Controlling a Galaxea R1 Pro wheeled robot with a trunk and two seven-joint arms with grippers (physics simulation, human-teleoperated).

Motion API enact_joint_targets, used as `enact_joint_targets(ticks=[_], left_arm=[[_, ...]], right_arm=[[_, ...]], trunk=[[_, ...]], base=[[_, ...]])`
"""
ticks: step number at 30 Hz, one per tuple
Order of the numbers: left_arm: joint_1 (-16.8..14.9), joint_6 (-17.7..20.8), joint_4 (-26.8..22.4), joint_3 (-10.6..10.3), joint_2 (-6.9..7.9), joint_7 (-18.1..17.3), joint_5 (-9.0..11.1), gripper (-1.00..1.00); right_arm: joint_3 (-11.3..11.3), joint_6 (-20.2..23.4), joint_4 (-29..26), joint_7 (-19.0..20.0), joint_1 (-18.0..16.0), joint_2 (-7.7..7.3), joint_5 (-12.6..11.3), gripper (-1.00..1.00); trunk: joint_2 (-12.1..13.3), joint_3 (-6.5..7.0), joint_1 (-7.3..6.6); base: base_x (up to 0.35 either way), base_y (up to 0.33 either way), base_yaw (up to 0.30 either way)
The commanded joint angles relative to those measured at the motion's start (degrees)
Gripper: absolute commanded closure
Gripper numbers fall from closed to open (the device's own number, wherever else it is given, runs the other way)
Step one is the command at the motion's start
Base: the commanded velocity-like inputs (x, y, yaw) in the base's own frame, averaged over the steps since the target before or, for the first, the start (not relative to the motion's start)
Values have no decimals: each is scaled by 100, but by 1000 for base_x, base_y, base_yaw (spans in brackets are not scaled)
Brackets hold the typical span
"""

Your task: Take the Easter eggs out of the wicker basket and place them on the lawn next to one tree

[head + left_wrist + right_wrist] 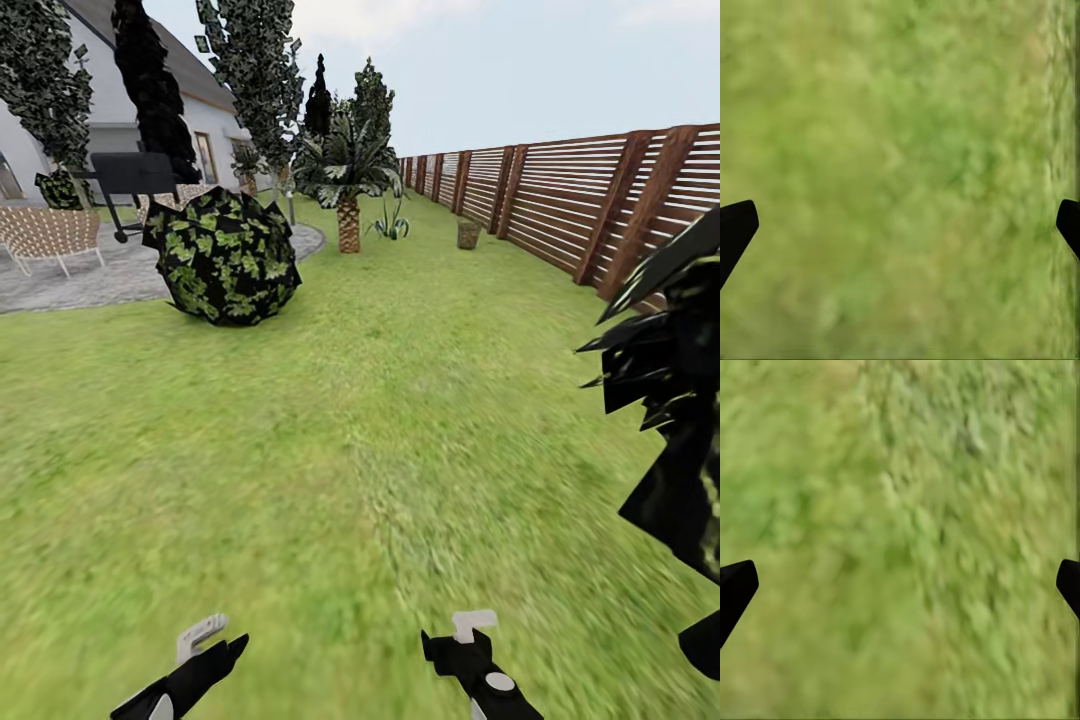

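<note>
The lawn (pixel 330 450) carries a round leafy bush (pixel 223 256), a small palm (pixel 347 180) and the far wicker basket (pixel 468 234).

One wicker basket (pixel 468 234), one round bush (pixel 224 256), one palm (pixel 347 185), two hands.

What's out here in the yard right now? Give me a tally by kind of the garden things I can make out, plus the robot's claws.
Round leafy bush: 1
Palm tree: 1
Wicker basket, far off by the fence: 1
Wooden slat fence: 1
Patio chairs: 2
Robot grippers, left gripper and right gripper: 2
Total: 8
</note>
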Motion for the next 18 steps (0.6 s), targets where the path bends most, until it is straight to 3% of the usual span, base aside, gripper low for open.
enact_joint_targets(ticks=[1,18], left_arm=[[-2,58,-7,31,-5,-34,58,-100],[-2,59,-7,31,-3,-34,58,-100]], right_arm=[[2,-16,4,2,-3,0,27,-100],[2,-16,13,-3,-3,0,19,-100]], trunk=[[-2,-5,2],[-2,-5,2]], base=[[314,-98,0],[314,-93,0]])
